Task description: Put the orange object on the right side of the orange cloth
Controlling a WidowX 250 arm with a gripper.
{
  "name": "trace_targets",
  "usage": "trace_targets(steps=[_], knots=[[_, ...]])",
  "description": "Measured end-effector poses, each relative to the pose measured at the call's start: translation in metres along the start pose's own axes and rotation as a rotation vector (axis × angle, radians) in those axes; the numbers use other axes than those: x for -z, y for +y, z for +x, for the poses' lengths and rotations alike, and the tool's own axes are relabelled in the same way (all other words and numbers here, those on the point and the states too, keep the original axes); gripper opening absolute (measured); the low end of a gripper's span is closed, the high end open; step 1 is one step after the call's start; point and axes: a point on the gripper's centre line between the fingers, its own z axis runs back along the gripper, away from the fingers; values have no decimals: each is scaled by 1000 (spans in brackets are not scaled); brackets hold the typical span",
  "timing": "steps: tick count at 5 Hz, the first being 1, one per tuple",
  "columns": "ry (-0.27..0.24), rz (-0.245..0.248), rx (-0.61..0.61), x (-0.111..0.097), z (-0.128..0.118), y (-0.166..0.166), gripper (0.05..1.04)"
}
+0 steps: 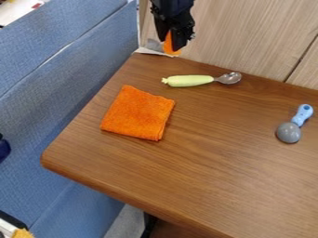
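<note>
Your claw [171, 43], top centre, seems clamped on the orange object [168, 47], so the pick-up is done; you have its placing at the right side of the orange cloth [138, 113] left.

Spoon, metal bowl, pale green corncob-like handle [188, 81], upper centre. Scoop, grey round head, light blue handle [302, 115], right edge. Bench, blue upholstery [46, 79], left side. Table, brown wood-grain [205, 172], centre to lower right.
</note>
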Motion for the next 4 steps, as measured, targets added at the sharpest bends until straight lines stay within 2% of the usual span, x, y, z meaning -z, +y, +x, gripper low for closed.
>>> trace_targets(steps=[1,2,3,4], knots=[[74,-40,-8,-13,-23,-25,535],[183,-64,24,-6,-41,-55,535],[261,-84,52,1,-56,-75,535],[318,-56,102,7,-65,-93,535]])
